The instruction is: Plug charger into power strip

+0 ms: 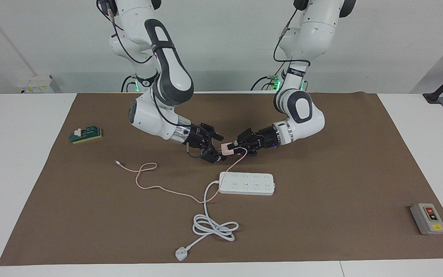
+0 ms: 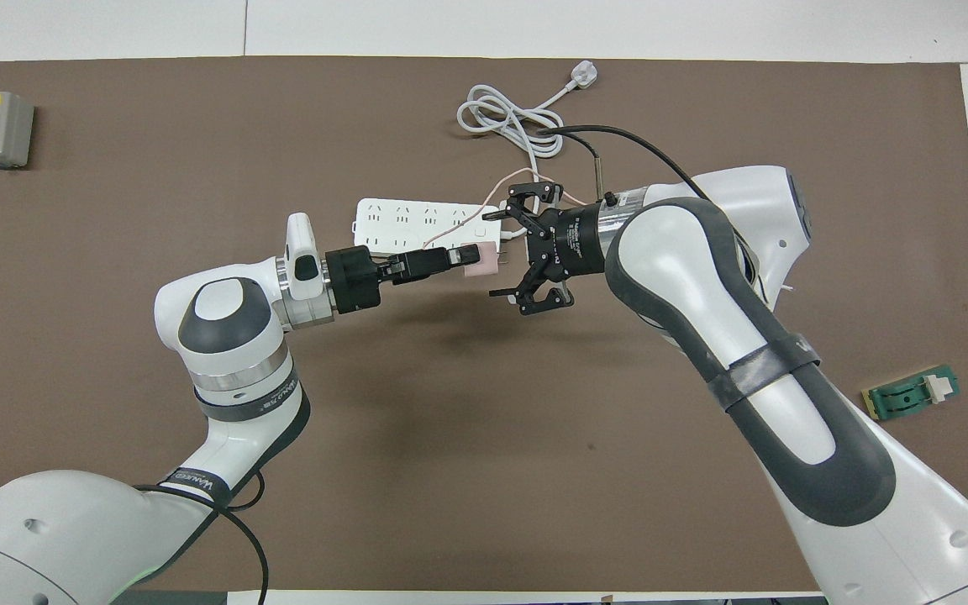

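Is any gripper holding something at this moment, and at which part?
The left gripper holds the charger by its cube body, over the brown mat. The right gripper is open beside it, holding nothing.

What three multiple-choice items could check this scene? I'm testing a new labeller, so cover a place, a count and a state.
1. Where is the charger?
A. in the left pincer, raised over the mat
B. plugged into the power strip
C. beside the green block

2. How many arms are in view?
A. one
B. two
C. three

3. How is the right pincer?
A. shut on the cable
B. open beside the charger
C. resting on the power strip

Answers: 1 A, the pink cube sits between the left pincer's fingers, above the power strip. 2 B, two white arms reach in. 3 B, its fingers are spread and hold nothing.
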{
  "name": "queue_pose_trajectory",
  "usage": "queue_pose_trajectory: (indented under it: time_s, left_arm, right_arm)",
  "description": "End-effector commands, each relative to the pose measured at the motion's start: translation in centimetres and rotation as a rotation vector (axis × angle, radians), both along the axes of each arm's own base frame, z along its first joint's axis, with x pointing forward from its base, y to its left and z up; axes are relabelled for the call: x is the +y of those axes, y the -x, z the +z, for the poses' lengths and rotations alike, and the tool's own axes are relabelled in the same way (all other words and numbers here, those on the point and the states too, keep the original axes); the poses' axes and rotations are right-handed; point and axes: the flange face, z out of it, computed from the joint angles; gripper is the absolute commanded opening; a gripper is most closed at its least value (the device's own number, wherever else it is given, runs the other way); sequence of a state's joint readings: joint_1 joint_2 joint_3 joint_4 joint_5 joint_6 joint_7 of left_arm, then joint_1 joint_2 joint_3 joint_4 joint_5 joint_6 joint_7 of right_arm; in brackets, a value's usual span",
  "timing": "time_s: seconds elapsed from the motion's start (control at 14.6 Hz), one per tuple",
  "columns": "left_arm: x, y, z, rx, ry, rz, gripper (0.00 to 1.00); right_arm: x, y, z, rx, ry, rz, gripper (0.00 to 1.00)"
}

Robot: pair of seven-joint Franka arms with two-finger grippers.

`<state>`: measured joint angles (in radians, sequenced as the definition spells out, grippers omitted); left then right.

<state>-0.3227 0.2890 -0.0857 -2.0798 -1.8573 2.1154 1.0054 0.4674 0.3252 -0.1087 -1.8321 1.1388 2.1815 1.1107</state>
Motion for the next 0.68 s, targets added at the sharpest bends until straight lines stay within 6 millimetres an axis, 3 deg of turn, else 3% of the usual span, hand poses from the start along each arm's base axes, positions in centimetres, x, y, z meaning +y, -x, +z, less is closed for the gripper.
queue_pose_trajectory:
  time_s: [0.0,0.34,0.62]
  left_arm:
    - [1.2,-0.3,2.0,0.002,0.03,0.039,0.0]
    - [3.8,-0.7,8.6,0.041,0.002,0.176,0.0]
    - [6.2,-0.9,12.6,0.058,-0.109,0.28,0.0]
  right_arm:
    - [-0.4,-0.3,1.8,-0.034,0.071,0.046,1.0]
    - [-3.6,-1.2,4.5,-0.093,0.189,0.091,1.0]
    - [-7.2,-2.6,8.2,-0.196,0.356,0.194,1.0]
